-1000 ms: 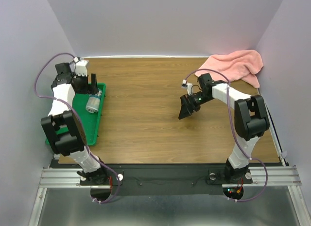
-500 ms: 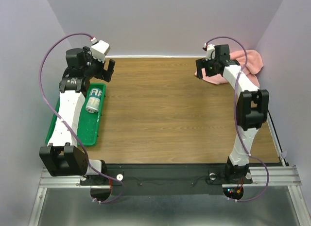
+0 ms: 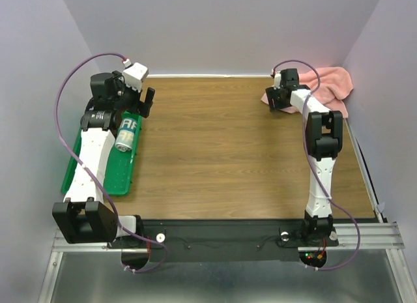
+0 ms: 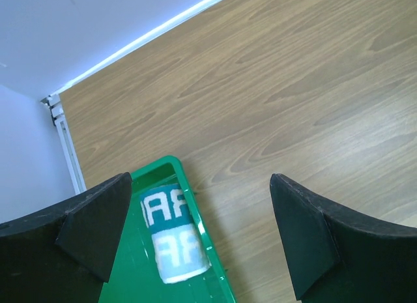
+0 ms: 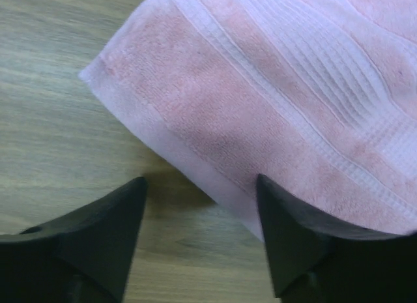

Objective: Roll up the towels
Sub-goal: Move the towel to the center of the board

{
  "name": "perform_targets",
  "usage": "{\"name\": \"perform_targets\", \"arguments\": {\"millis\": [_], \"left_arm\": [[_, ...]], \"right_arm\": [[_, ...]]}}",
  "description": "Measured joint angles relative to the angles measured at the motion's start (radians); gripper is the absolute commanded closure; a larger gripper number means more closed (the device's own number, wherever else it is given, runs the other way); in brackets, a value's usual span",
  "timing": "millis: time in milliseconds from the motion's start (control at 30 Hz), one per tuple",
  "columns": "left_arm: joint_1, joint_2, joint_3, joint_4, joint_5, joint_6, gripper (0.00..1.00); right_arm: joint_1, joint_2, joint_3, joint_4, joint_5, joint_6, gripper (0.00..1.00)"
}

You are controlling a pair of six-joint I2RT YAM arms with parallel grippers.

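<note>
The salmon-pink towel [image 3: 326,81] lies crumpled in the back right corner of the table. My right gripper [image 3: 272,98] is open at the towel's near left corner. In the right wrist view the fingers straddle the towel's hem [image 5: 195,166], with the pink terry [image 5: 273,88] just beyond the gripper [image 5: 201,182]. My left gripper [image 3: 144,102] is open and empty, above the far end of the green tray [image 3: 98,179]. A white towel printed in red, grey and orange is not in view.
A rolled teal and light-blue cloth with white letters [image 3: 126,135] lies in the green tray at the left edge; it also shows in the left wrist view [image 4: 172,231], inside the tray's rim [image 4: 215,264]. Walls close the table on three sides.
My right arm swung from the table's middle out to the pink towel's corner. My left gripper lifted away from the tray and the rolled cloth and moved toward the back.
</note>
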Motion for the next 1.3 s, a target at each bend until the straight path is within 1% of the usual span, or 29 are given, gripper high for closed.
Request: {"name": "perform_targets", "arguments": {"millis": [33, 67, 100, 133, 167, 267, 333, 433, 467, 533, 600, 633, 667, 700, 733, 767, 800, 867, 900, 933, 1000, 1033, 1100, 1133, 1200, 1233, 1300], "left_arm": [[0.000, -0.010, -0.003, 0.000, -0.002, 0.000, 0.01], [0.000, -0.017, -0.005, 0.000, -0.003, 0.000, 0.01], [0.000, -0.022, -0.006, 0.000, -0.005, 0.000, 0.01], [0.000, -0.024, -0.006, 0.001, -0.005, 0.000, 0.01], [0.000, -0.026, -0.006, 0.002, -0.006, 0.000, 0.01], [0.000, -0.027, -0.006, 0.003, -0.007, -0.002, 0.01], [0.000, -0.027, -0.008, 0.003, -0.003, -0.006, 0.01], [0.000, -0.026, -0.009, 0.003, 0.016, -0.031, 0.01], [0.000, -0.023, -0.009, 0.003, 0.026, -0.045, 0.01], [0.000, -0.008, -0.009, 0.006, 0.049, -0.080, 0.01], [0.000, 0.013, -0.009, 0.011, 0.067, -0.111, 0.01], [0.000, 0.027, -0.012, 0.016, 0.076, -0.128, 0.01], [-0.001, 0.039, -0.015, 0.018, 0.082, -0.140, 0.01], [-0.009, 0.052, -0.024, 0.024, 0.084, -0.153, 0.01], [-0.019, 0.058, -0.039, 0.027, 0.082, -0.168, 0.01], [-0.032, 0.060, -0.058, 0.028, 0.080, -0.182, 0.01], [-0.046, 0.061, -0.070, 0.027, 0.081, -0.193, 0.01], [-0.064, 0.063, -0.098, 0.028, 0.093, -0.217, 0.01], [-0.072, 0.064, -0.109, 0.026, 0.099, -0.225, 0.01], [-0.075, 0.068, -0.117, 0.018, 0.108, -0.228, 0.01], [-0.082, 0.089, -0.120, -0.002, 0.119, -0.228, 0.01], [-0.085, 0.102, -0.120, -0.009, 0.119, -0.227, 0.02], [-0.093, 0.136, -0.126, -0.026, 0.119, -0.225, 0.13], [-0.103, 0.152, -0.138, -0.033, 0.118, -0.221, 0.18], [-0.129, 0.175, -0.172, -0.060, 0.112, -0.212, 0.22], [-0.148, 0.182, -0.190, -0.084, 0.103, -0.197, 0.30], [-0.180, 0.196, -0.205, -0.129, 0.089, -0.171, 0.32]], "right_arm": [[-0.002, 0.002, 0.000, 0.000, -0.003, 0.000, 0.54], [-0.003, 0.002, -0.001, 0.000, -0.005, 0.003, 0.62], [-0.005, 0.002, -0.005, 0.002, -0.010, 0.008, 0.82], [-0.006, 0.002, -0.009, 0.004, -0.021, 0.008, 0.95], [-0.008, 0.002, -0.014, 0.009, -0.031, 0.010, 0.99], [-0.012, -0.029, -0.083, 0.052, -0.101, 0.033, 0.99], [-0.014, -0.074, -0.165, 0.087, -0.164, 0.051, 1.00], [-0.011, -0.206, -0.382, 0.108, -0.313, 0.106, 0.99], [-0.003, -0.241, -0.432, 0.108, -0.337, 0.115, 0.99], [0.059, -0.329, -0.563, 0.103, -0.414, 0.171, 0.99], [0.146, -0.378, -0.646, 0.103, -0.483, 0.214, 0.99], [0.219, -0.397, -0.676, 0.101, -0.509, 0.231, 0.94], [0.270, -0.405, -0.685, 0.092, -0.537, 0.242, 0.81], [0.346, -0.406, -0.685, 0.086, -0.576, 0.254, 0.63], [0.412, -0.406, -0.678, 0.083, -0.634, 0.269, 0.30], [0.445, -0.406, -0.671, 0.075, -0.661, 0.275, 0.23], [0.489, -0.406, -0.636, 0.049, -0.720, 0.294, 0.18], [0.498, -0.407, -0.572, 0.045, -0.774, 0.308, 0.19], [0.486, -0.410, -0.549, 0.045, -0.789, 0.313, 0.21], [0.452, -0.424, -0.525, 0.054, -0.798, 0.319, 0.27], [0.395, -0.457, -0.518, 0.058, -0.792, 0.317, 0.36], [0.333, -0.499, -0.529, 0.055, -0.764, 0.301, 0.44], [0.262, -0.555, -0.543, 0.034, -0.680, 0.247, 0.49], [0.236, -0.579, -0.553, 0.023, -0.634, 0.211, 0.54], [0.221, -0.610, -0.575, -0.003, -0.553, 0.133, 0.57], [0.227, -0.613, -0.589, -0.016, -0.526, 0.100, 0.60], [0.244, -0.605, -0.609, -0.049, -0.492, 0.049, 0.61]]}}
